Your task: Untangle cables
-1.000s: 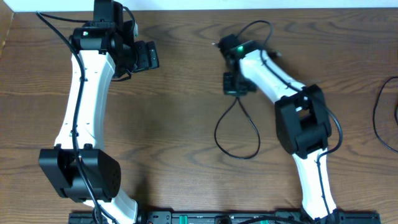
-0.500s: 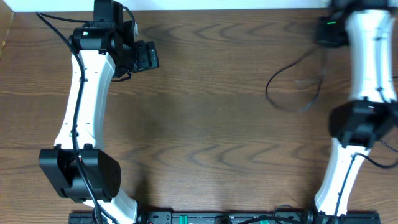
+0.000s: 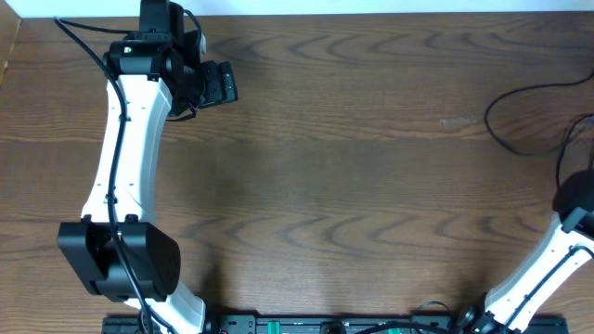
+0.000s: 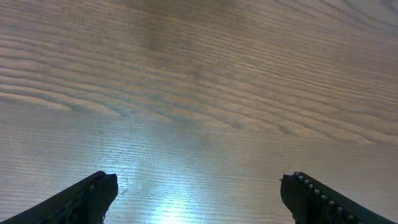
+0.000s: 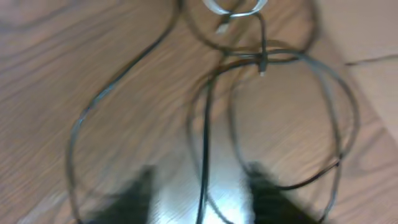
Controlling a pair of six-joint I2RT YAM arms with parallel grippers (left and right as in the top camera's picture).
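- Right wrist view, badly blurred: the right claw [image 5: 200,183] hangs high over the surface [image 5: 124,56] with its two dark fingers [image 5: 140,196] set apart. One strand of the black cable [image 5: 87,124] runs up through the gap. The gap is far wider than the strand, so I judge that nothing is pinched.
- Just beyond the fingers, the black cable lies in several overlapping loops that cross near the top of the view.
- Farthest off, at the top edge, a bend of the white cable [image 5: 217,9] meets the black one. The blur hides which lies on top.
- The step in hand, as I read it, is getting the black cable apart from the white.
- To do it well, the right claw should let the strand fall clear before travelling, so that a finger does not hook a loop and drag the heap together.
- The next pinch should take a single strand near the crossing, not two at once, and draw it away from the white bend along the surface.
- Left wrist view: the left claw [image 4: 198,183] is spread wide over plain wood, with nothing between its fingers.
- Overhead: the left claw sits at the far left, well apart from the cables at the right edge. The right arm [image 3: 557,250] is mostly out of frame there.
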